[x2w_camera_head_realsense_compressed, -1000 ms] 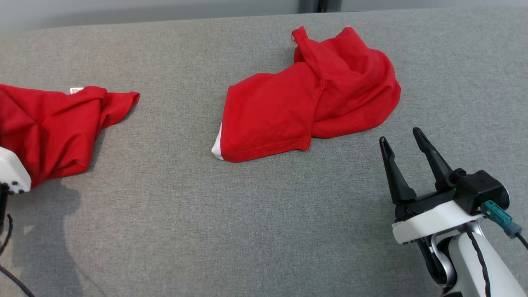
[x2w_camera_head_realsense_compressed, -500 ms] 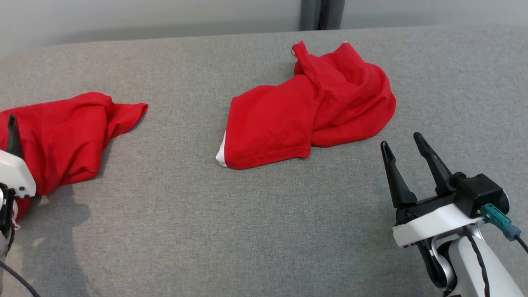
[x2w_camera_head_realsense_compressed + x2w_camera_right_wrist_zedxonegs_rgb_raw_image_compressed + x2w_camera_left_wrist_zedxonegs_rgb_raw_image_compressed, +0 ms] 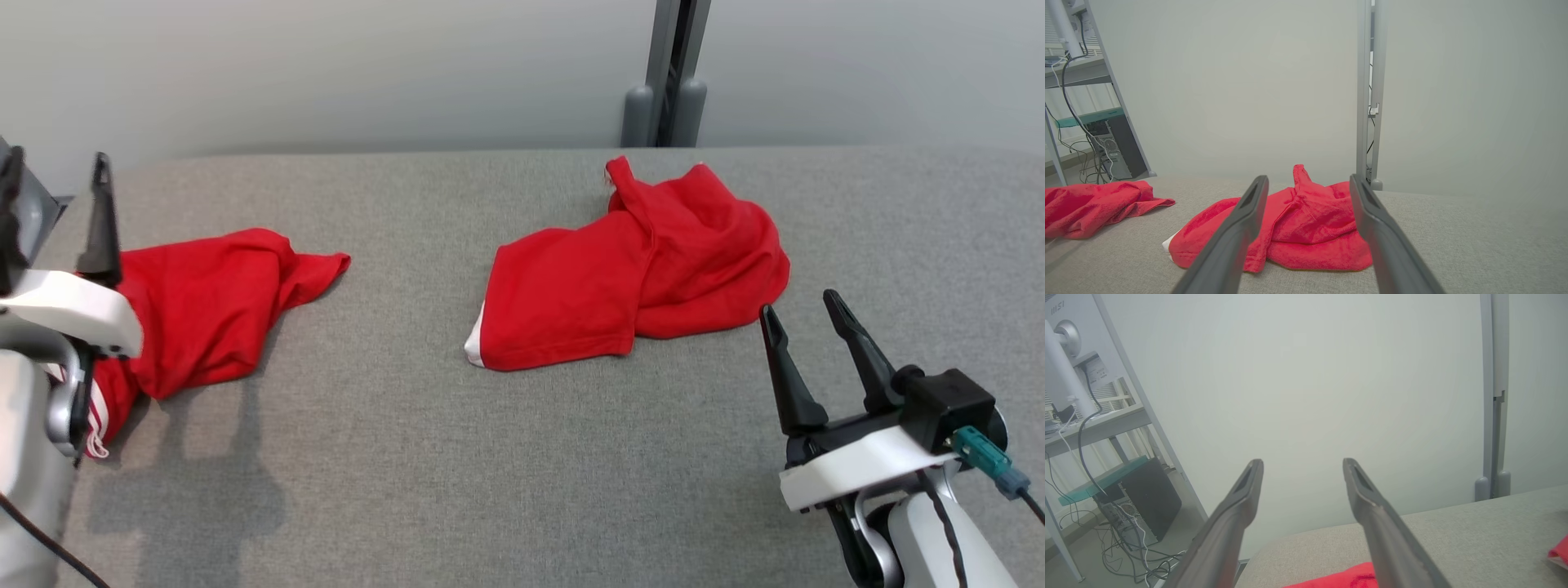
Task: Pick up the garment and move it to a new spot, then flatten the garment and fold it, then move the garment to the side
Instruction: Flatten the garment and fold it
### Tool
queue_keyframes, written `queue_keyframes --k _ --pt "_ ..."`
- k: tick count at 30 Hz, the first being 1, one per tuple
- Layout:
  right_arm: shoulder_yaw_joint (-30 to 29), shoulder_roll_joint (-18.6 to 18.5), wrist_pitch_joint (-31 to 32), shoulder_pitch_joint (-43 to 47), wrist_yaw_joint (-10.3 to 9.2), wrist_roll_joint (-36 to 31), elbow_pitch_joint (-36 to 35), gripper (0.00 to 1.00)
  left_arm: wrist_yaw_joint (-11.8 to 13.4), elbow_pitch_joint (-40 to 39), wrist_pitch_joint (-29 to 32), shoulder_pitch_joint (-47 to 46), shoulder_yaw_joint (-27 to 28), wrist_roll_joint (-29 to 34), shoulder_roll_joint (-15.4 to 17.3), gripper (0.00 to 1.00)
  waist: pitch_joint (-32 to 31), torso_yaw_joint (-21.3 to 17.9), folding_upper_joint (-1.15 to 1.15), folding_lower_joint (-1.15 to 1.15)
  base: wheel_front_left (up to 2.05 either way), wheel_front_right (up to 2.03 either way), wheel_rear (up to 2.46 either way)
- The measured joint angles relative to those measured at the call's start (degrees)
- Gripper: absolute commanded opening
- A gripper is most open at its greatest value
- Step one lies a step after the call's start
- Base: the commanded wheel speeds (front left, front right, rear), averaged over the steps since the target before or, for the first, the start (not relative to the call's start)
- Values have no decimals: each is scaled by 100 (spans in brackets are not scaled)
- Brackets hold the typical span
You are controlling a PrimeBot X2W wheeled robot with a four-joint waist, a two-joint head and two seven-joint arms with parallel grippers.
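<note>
Obs: left pincer (image 3: 55, 167) open, empty, over side garment (image 3: 212, 310); right pincer (image 3: 798, 304) open, empty, pointed at crumpled middle garment (image 3: 620, 286), likely next pick.

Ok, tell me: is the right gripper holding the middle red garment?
No, the right gripper hangs open, apart from the middle red garment.

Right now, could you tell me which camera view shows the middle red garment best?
Head view: the middle red garment lies whole, unobstructed. The right wrist view sees it low, partly behind the right gripper's fingers. The left wrist view catches perhaps one corner at its right edge.
</note>
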Motion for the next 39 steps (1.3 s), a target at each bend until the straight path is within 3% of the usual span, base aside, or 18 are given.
queue_keyframes --k 4,16,20,25,29,39 --pt "-37 44 0 185 0 -46 24 100 185 -723 -8 536 -30 73 -175 100 -289 27 0 0 0 0 0" --pt "-127 -63 0 318 0 -56 -160 100 555 -2361 -8 2288 123 7 -1224 100 -746 -137 0 0 0 0 0" --pt "-153 -75 0 402 0 -57 -183 100 305 -2586 -8 2863 396 -5 -1757 100 -746 -203 0 0 0 0 0" --pt "-230 -16 0 521 0 -46 -151 100 16 -2498 -8 3279 691 272 -2113 100 -794 -277 0 0 0 0 0" --pt "-270 1 0 607 0 -46 -73 100 -218 -2424 -8 3413 907 523 -2251 100 -839 -333 0 0 0 0 0" --pt "-305 41 0 662 0 -48 -10 100 -393 -2375 -8 3576 989 915 -2396 100 -875 -359 0 0 0 0 0"
